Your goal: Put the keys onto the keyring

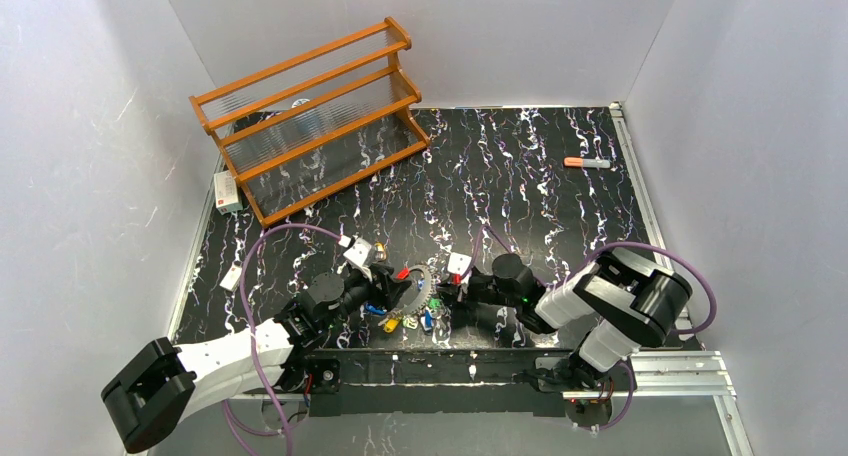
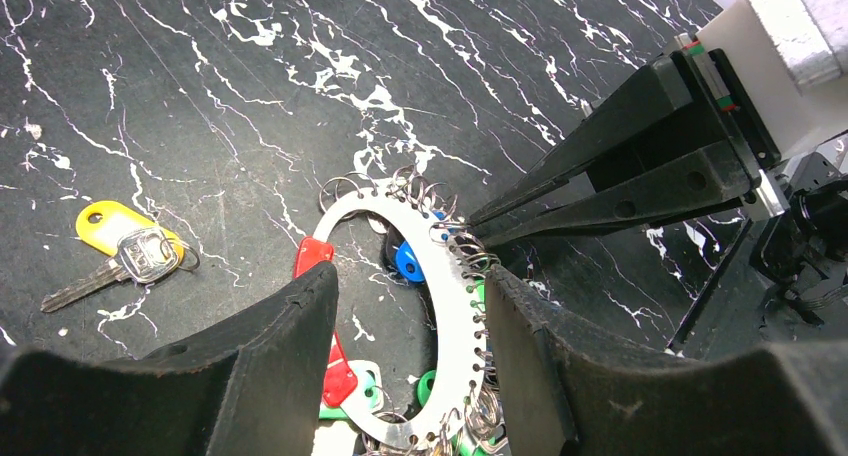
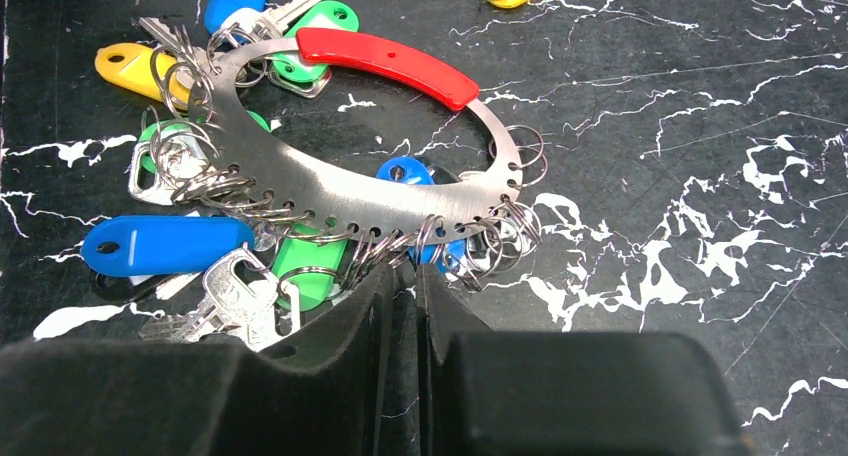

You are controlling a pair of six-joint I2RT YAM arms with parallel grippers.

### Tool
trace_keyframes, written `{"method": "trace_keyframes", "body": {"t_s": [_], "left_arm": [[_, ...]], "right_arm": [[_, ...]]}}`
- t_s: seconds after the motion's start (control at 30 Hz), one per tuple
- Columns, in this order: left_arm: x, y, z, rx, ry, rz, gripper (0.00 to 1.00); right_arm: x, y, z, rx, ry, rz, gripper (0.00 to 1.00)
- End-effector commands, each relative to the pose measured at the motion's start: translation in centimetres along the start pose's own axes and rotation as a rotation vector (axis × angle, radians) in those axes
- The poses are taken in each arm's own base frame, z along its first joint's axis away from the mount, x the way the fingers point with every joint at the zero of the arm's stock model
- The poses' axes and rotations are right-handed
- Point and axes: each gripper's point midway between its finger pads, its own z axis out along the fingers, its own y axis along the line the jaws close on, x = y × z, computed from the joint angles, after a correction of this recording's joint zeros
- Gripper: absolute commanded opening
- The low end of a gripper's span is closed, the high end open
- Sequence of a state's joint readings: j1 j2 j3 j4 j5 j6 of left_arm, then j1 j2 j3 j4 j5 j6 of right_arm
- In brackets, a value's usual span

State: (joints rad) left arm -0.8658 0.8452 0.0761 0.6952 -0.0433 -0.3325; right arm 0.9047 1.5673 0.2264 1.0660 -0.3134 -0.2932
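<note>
The keyring [image 3: 330,191] is a flat metal band with a red arc [image 3: 390,61], fringed with small split rings. Keys with blue [image 3: 160,244], green [image 3: 310,266] and yellow [image 3: 130,61] tags hang from it. My left gripper [image 2: 410,281] straddles the keyring [image 2: 455,306], one finger over the red arc [image 2: 312,256] and the other against the band's split rings, holding it across. My right gripper [image 3: 405,271] is pinched almost together, its tips [image 2: 468,226] on a split ring at the band's edge. A loose yellow-tagged key [image 2: 120,246] lies apart on the table. Both grippers meet at the keyring [image 1: 418,288].
A wooden rack [image 1: 310,116] stands at the back left with a white box [image 1: 227,191] beside it. An orange-capped marker [image 1: 587,162] lies at the back right. A metal rail [image 1: 640,361] runs along the near edge by the arm bases.
</note>
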Motion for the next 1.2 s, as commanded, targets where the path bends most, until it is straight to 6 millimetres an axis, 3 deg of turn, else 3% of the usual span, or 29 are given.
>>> {"method": "trace_keyframes", "body": {"t_s": [0.0, 0.4, 0.8, 0.9, 1.07, 1.17], "left_arm": [[-1.1, 0.1, 0.0, -0.009, -0.039, 0.012, 0.53], [-1.2, 0.1, -0.1, -0.003, -0.048, 0.013, 0.53], [-1.4, 0.0, -0.2, 0.001, -0.054, 0.015, 0.52], [-1.4, 0.0, -0.2, 0.002, -0.056, 0.015, 0.52], [-1.3, 0.0, -0.2, -0.001, -0.054, 0.015, 0.52], [-1.4, 0.0, -0.2, -0.001, -0.054, 0.017, 0.52]], "right_arm": [[-1.7, -1.0, 0.9, 0.027, -0.048, -0.044, 0.23], [-1.6, -1.9, 1.3, 0.073, -0.029, -0.059, 0.26], [-1.3, -1.5, 2.0, 0.055, -0.009, -0.097, 0.25], [-1.3, -1.4, 2.0, 0.05, -0.011, -0.104, 0.21], [-1.5, -1.4, 2.0, 0.044, -0.004, -0.11, 0.03], [-2.0, -1.5, 1.8, 0.049, -0.012, -0.113, 0.01]]}}
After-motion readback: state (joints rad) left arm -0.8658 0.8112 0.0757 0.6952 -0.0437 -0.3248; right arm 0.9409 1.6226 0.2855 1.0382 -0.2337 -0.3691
